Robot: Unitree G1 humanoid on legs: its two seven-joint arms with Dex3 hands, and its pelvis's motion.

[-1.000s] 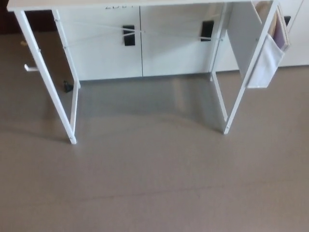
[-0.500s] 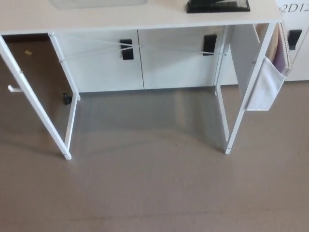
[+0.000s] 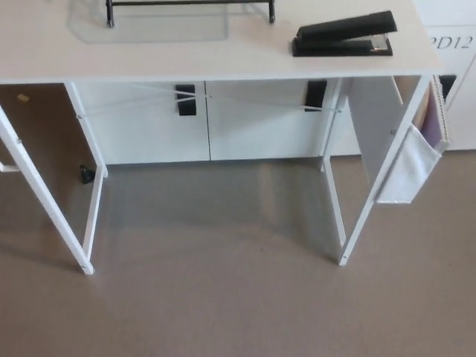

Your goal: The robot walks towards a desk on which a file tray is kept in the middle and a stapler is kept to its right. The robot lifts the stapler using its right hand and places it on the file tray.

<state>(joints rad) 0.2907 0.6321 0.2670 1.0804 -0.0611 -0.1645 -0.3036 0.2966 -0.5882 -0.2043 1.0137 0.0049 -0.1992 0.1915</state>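
Observation:
A black stapler (image 3: 343,35) lies on the white desk top (image 3: 223,56), near its right end, in the head view. The file tray (image 3: 190,9) shows only in part at the top edge: a black wire frame with two feet standing on the desk, left of the stapler. The rest of the tray is cut off by the picture's edge. Neither of my hands shows in this view.
The desk stands on thin white legs (image 3: 364,201) over a grey-brown floor (image 3: 223,297). A white fabric pocket (image 3: 413,160) with papers hangs on the desk's right side. White cabinets with black handles (image 3: 186,99) stand behind the desk.
The camera has tilted up and come nearer: the desk top, the whole stapler and the tray's feet have come into the picture. The things themselves have not moved.

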